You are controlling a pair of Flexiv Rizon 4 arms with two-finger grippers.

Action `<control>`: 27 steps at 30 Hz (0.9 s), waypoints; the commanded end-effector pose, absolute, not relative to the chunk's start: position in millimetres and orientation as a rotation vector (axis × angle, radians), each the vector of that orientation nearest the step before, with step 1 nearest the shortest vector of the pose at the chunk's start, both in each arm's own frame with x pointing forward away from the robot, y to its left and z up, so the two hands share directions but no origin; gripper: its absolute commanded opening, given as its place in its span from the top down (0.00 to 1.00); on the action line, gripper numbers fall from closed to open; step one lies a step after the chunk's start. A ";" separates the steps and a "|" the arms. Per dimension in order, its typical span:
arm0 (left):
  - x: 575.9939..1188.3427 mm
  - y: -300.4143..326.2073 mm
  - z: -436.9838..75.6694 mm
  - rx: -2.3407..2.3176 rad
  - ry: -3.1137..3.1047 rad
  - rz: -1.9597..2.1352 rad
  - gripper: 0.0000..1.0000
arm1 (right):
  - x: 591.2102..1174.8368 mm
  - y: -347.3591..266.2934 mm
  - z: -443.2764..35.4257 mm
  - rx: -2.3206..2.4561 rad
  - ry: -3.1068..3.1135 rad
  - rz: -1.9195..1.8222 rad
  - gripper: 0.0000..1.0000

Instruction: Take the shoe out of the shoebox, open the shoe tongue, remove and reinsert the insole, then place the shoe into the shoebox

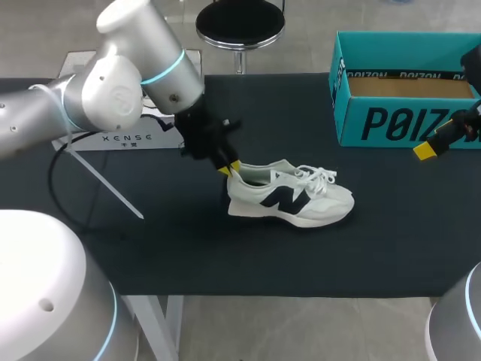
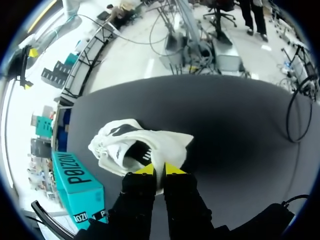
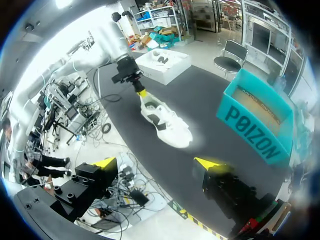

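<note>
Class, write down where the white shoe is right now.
In the head view the shoe stands on the table, left of the shoebox and outside it, heel pinched by the left gripper.

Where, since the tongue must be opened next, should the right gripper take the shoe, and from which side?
Probably the tongue, at its upper edge, approached from above on the toe side. The shoe stands on its sole, the left gripper pinches the heel, and the right gripper is open.
</note>
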State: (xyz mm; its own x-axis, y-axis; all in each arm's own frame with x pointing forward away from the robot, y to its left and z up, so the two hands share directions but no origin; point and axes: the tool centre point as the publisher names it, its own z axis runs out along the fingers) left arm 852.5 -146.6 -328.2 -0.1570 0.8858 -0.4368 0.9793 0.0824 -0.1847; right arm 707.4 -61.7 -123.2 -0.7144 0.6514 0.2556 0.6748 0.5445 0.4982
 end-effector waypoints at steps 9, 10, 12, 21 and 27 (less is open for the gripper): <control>852.2 -148.4 -346.2 2.013 2.052 -0.616 0.52 | 710.0 -61.0 -123.6 -1.169 -2.724 -0.900 0.00; 852.2 -148.2 -346.1 2.038 2.036 -0.610 0.00 | 710.0 -61.0 -123.6 -1.169 -2.724 -0.900 0.00; 852.7 -144.8 -344.0 2.060 2.019 -0.609 0.00 | 710.0 -61.0 -123.6 -1.169 -2.724 -0.900 0.00; 873.4 -124.1 -311.3 1.959 2.171 -0.592 0.00 | 710.0 -61.0 -123.6 -1.169 -2.724 -0.900 0.00; 907.0 -92.8 -294.6 1.756 2.607 -0.730 0.00 | 710.0 -61.0 -123.6 -1.169 -2.724 -0.900 0.00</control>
